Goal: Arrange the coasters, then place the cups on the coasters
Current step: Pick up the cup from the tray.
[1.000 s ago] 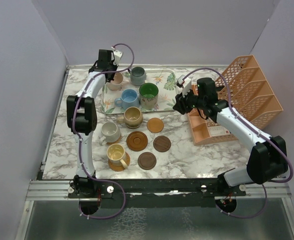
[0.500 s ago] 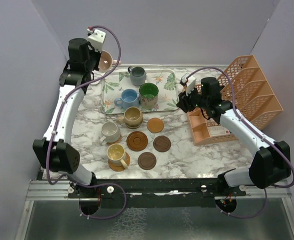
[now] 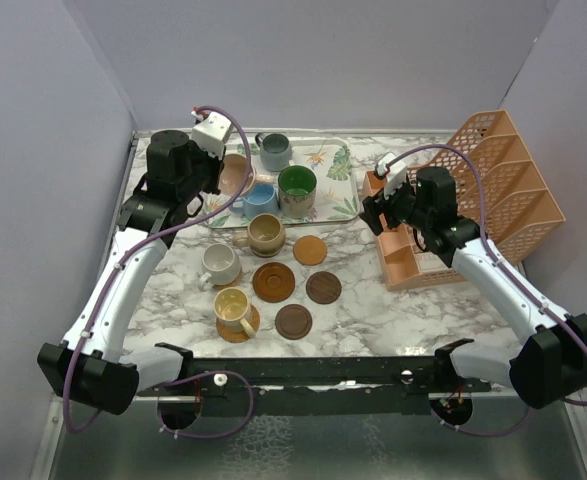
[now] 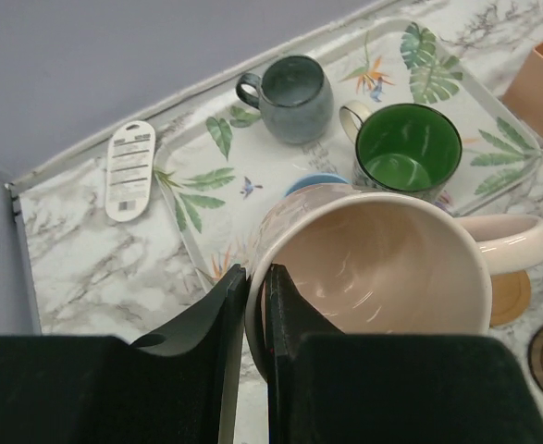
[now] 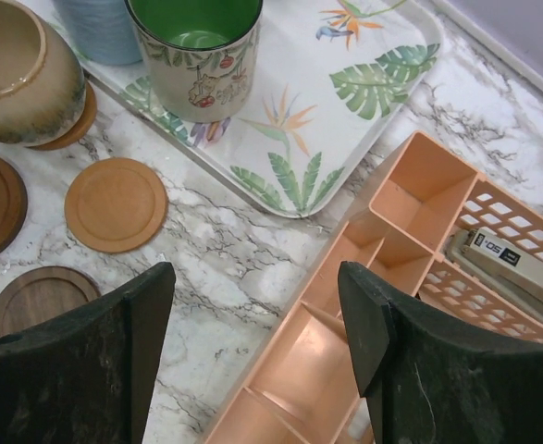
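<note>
The left arm has risen up from the tray, and the left pincer (image 4: 255, 277) is clamping the rim of the pink cup (image 4: 373, 264), carrying it in the air over the tray's left part (a second ago that cup was sitting on the tray). The right pincer (image 5: 255, 277) is drawing back over the orange rack (image 3: 493, 190), its jaws now spread wide and holding nothing.

The tray (image 3: 328, 200) is holding the grey-blue cup (image 3: 273, 151), the green-lined cup (image 3: 297, 187) and the light blue cup (image 3: 261, 194). The rack is holding a labelled box (image 5: 512, 259). On the table (image 3: 373, 300), the tan cup (image 3: 266, 233), white cup (image 3: 218, 263) and yellow cup (image 3: 234, 307) are sitting on coasters; four bare coasters (image 3: 323, 287) are lying beside them.
</note>
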`<state>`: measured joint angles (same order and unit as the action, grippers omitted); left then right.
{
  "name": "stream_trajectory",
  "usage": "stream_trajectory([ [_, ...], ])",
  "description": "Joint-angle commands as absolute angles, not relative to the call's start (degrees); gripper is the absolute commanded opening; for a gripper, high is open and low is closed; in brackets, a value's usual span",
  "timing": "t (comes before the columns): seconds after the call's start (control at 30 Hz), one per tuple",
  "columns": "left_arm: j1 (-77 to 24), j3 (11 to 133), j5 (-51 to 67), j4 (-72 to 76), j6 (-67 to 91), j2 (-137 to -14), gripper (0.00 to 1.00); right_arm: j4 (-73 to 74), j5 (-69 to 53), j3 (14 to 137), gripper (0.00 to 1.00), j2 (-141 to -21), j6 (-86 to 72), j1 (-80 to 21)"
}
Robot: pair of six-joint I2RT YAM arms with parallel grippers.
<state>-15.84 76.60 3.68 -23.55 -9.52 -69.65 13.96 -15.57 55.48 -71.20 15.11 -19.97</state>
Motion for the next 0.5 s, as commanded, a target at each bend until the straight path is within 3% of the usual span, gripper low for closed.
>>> stream_trajectory([
  [0.0, -18.9, 74.48, 8.31, -20.69, -3.16, -64.89, 0.0, 9.65, -13.59, 50.8, 0.73, -64.93, 15.82, -18.22],
  [0.13, -23.9, 71.73, 6.26, -20.61, -2.9, -64.25, 0.0, 11.01, -19.08, 49.65, 0.78, -62.13, 17.12, -17.67],
  [0.47, -30.54, 72.17, 4.39, -19.13, -0.2, -72.53, 0.0, 10.52, -33.32, 58.11, 0.77, -66.47, 10.01, -17.67],
])
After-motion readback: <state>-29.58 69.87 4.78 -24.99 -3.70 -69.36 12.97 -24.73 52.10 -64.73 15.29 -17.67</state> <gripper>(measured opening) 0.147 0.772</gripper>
